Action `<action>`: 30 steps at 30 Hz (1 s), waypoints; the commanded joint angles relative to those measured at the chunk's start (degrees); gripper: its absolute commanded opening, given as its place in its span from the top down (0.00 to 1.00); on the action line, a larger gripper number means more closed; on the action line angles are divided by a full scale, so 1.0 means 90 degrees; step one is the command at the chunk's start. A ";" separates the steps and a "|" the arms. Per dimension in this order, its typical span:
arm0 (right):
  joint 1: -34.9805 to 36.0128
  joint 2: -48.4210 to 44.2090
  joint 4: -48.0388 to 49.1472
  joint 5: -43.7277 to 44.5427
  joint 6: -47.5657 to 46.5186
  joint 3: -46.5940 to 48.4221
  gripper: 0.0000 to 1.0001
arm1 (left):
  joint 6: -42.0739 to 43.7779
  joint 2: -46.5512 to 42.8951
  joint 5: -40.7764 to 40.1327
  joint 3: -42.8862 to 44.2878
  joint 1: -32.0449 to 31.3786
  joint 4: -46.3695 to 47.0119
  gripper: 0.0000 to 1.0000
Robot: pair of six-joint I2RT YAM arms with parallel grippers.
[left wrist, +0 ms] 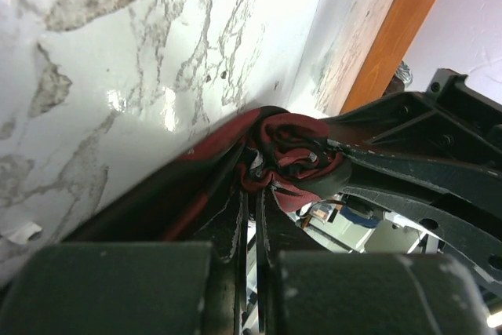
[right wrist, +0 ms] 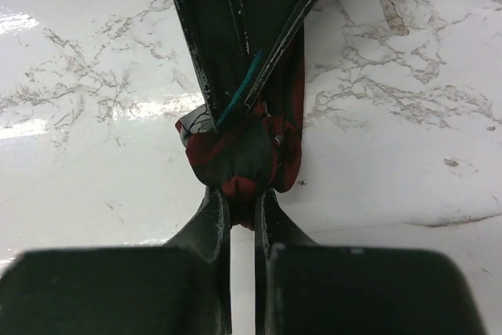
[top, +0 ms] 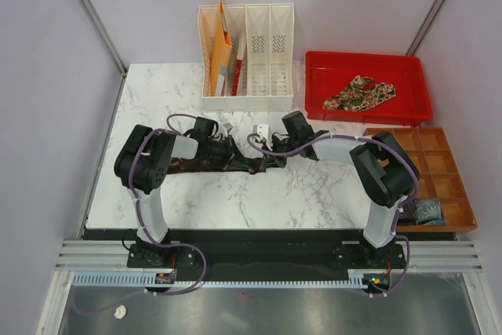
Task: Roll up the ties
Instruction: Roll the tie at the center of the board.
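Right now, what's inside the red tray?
One crumpled paisley tie, lying near the middle of the red tray. Nothing else is visible in it. Whatever sits under the tie's folds is covered and cannot be seen.

I see a white marble counter: white file rack at back centre, red tray back right, brown compartment tray at right edge, dark maroon tie stretched across the middle.

The left gripper and right gripper faced each other over a dark fabric tie on the white marble counter. A tan paisley tie lay in a red plastic tray.
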 commanded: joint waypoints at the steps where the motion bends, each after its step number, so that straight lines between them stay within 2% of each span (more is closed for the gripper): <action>1: 0.0327 -0.0057 -0.1179 0.0233 -0.0251 0.1122 1.00 | 0.0512 0.0214 -0.1341 -0.0122 -0.0222 -0.0614 0.98; 2: 0.0376 -0.0008 -0.1772 0.0380 -0.0359 0.1307 1.00 | 0.0473 0.0195 -0.1361 -0.0151 -0.0241 -0.0594 0.98; 7: 0.0523 0.0012 -0.2722 0.0773 -0.1169 0.1631 0.99 | 0.0423 0.0321 -0.1157 -0.0074 -0.0290 -0.0233 0.98; 8: 0.0533 0.0041 -0.2957 0.0686 -0.1335 0.1777 0.85 | 0.0472 0.0341 -0.1127 -0.0025 -0.0310 -0.0242 0.98; 9: 0.0533 0.0100 -0.3143 0.0646 -0.1443 0.1836 0.46 | 0.0530 0.0370 -0.1136 0.0082 -0.0358 -0.0397 0.98; 10: 0.0514 0.0081 -0.3155 0.0655 -0.1444 0.1827 0.21 | 0.0647 0.0370 -0.1233 0.0121 -0.0378 -0.0476 0.98; 11: 0.0504 0.0052 -0.3106 0.0617 -0.1473 0.1740 0.02 | 0.0716 0.0370 -0.1263 0.0151 -0.0398 -0.0525 0.98; 20: 0.0377 0.0178 -0.2882 0.0158 -0.2126 0.1719 0.02 | 0.0960 0.0253 -0.1478 0.0190 -0.0447 -0.0897 0.98; 22: 0.0377 0.0285 -0.2842 0.0167 -0.2215 0.1777 0.04 | 0.0980 0.0243 -0.1468 0.0219 -0.0447 -0.0906 0.98; 25: 0.0338 0.0491 -0.2852 0.0216 -0.2391 0.1836 0.17 | 0.1039 0.0175 -0.1410 0.0297 -0.0457 -0.0887 0.98; 28: 0.0328 0.0627 -0.2891 0.0235 -0.2479 0.1905 0.35 | 0.1048 0.0029 -0.1351 0.0337 -0.0457 -0.0829 0.98; 29: 0.0328 0.0647 -0.2930 0.0226 -0.2518 0.1915 0.47 | 0.1058 -0.0068 -0.1361 0.0346 -0.0457 -0.0809 0.98; 30: 0.0328 0.0666 -0.3027 0.0245 -0.2586 0.1934 0.51 | 0.1048 -0.0127 -0.1342 0.0337 -0.0457 -0.0770 0.98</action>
